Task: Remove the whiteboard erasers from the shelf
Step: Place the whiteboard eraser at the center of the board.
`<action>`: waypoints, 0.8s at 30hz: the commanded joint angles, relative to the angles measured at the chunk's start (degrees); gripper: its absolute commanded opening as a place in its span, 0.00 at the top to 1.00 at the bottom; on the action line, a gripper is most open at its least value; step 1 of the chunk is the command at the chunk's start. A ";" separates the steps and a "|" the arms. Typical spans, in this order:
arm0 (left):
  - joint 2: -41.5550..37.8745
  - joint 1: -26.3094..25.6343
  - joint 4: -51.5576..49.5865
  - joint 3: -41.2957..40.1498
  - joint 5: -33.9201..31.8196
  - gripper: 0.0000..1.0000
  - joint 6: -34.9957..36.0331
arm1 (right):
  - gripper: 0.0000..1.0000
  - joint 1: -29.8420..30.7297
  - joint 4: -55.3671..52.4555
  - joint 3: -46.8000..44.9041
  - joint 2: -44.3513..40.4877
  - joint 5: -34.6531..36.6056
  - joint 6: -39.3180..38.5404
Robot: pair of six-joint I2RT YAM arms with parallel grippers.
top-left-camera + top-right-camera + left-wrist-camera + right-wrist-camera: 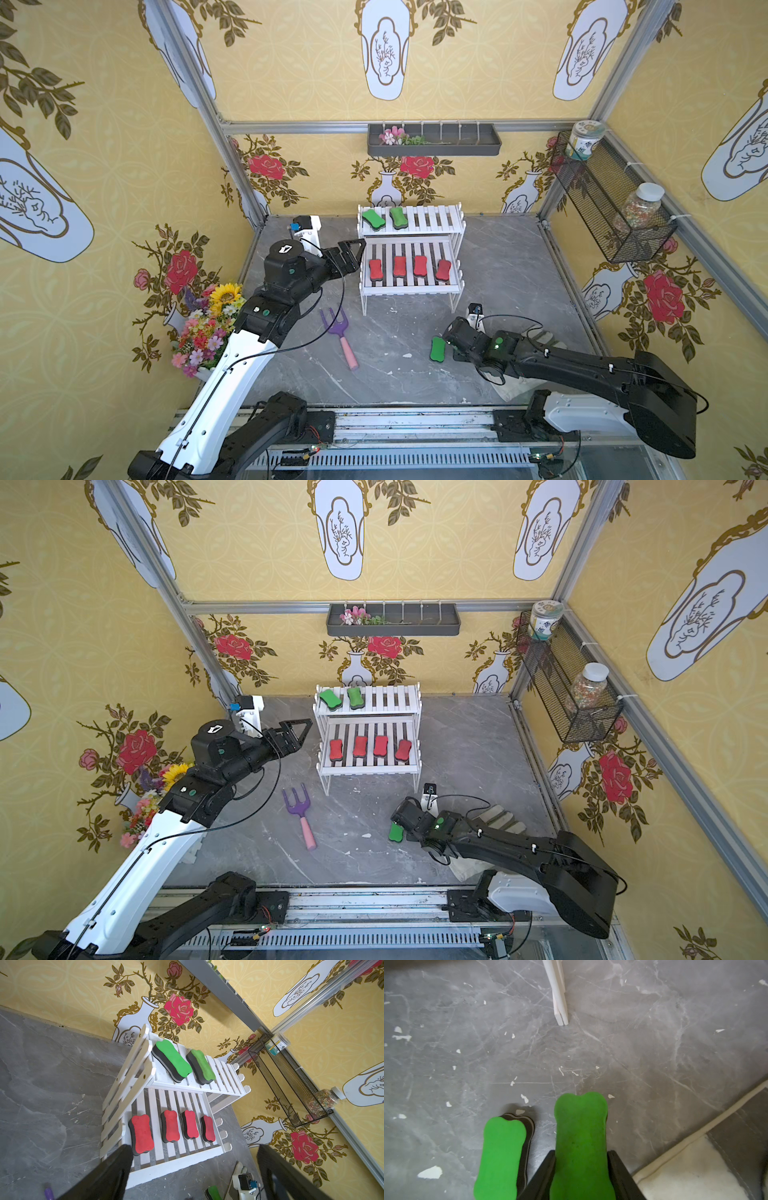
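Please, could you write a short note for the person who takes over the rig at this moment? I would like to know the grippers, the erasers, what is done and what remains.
Left gripper: open and empty, beside the left end of the shelf.
Right gripper: opening to release the held green eraser, away from the shelf, low at the table; I cannot tell whether it touches.
Second green eraser: lying on the table beside it.
On the shelf: two green erasers on the upper tier, four red erasers on the lower tier.
Done: two off the shelf, one being released.
Left: six.
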 commanded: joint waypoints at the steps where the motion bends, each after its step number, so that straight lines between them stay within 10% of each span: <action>1: 0.30 0.06 0.65 0.24 0.66 0.01 0.49 | 0.52 0.00 2.41 -0.40 1.30 1.66 1.81; 10: 1.24 0.06 0.70 1.01 1.35 0.01 0.84 | 0.29 -0.01 2.22 -1.37 0.47 1.12 3.43; 24: 9.14 -2.52 -7.76 13.51 -1.38 0.09 5.28 | 0.27 0.02 -4.17 5.44 -9.23 3.58 -0.53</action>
